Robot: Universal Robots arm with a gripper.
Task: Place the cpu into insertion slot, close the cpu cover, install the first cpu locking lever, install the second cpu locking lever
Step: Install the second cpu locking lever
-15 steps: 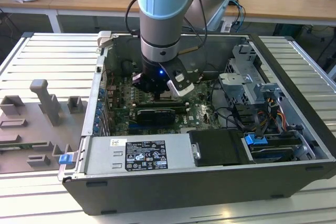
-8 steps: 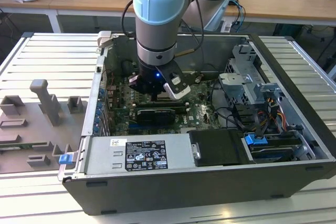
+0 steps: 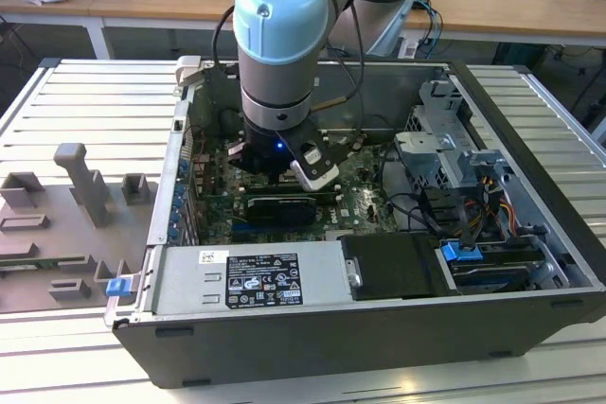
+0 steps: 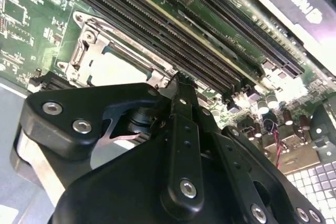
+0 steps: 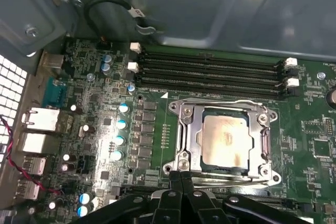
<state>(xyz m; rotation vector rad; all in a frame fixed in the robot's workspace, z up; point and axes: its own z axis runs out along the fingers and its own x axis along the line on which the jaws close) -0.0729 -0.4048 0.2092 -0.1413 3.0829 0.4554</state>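
So in the exterior view the arm is dipped down into the open PC case (image 3: pixel 530 186) that's lying on the slatted table (image 3: pixel 76 101). The hand (image 3: pixel 284 163) sits low over the green motherboard (image 3: pixel 355 198), roughly mid-case, just behind the black graphics card (image 3: pixel 281 207). The socket itself is hidden under the wrist from this angle, so not much to say about the cpu here.

Second wrist view is more useful. The black fingers (image 4: pixel 181 108) look pressed together into a single narrow tip, nothing visibly pinched between them. That tip lands right at the edge of the cpu cover (image 4: pixel 97 43), on the side next to the long memory slots (image 4: pixel 157 30). The pale cpu (image 4: pixel 118 69) shows through the cover's cut-out, so the chip looks seated and the cover looks down over it.

First wrist view gives the straight-on look: the cpu (image 5: pixel 227 139) sits square in the insertion slot (image 5: pixel 189 139), cover frame (image 5: pixel 265 124) flat around it. The hand's tip (image 5: pixel 181 174) is right up against the frame's near edge, where a thin metal locking lever (image 5: pixel 231 180) runs along that side. So the lever's long axis lies crosswise to the fingers, and the socket is directly ahead of the tip. Whether that lever is latched yet, can't really tell.
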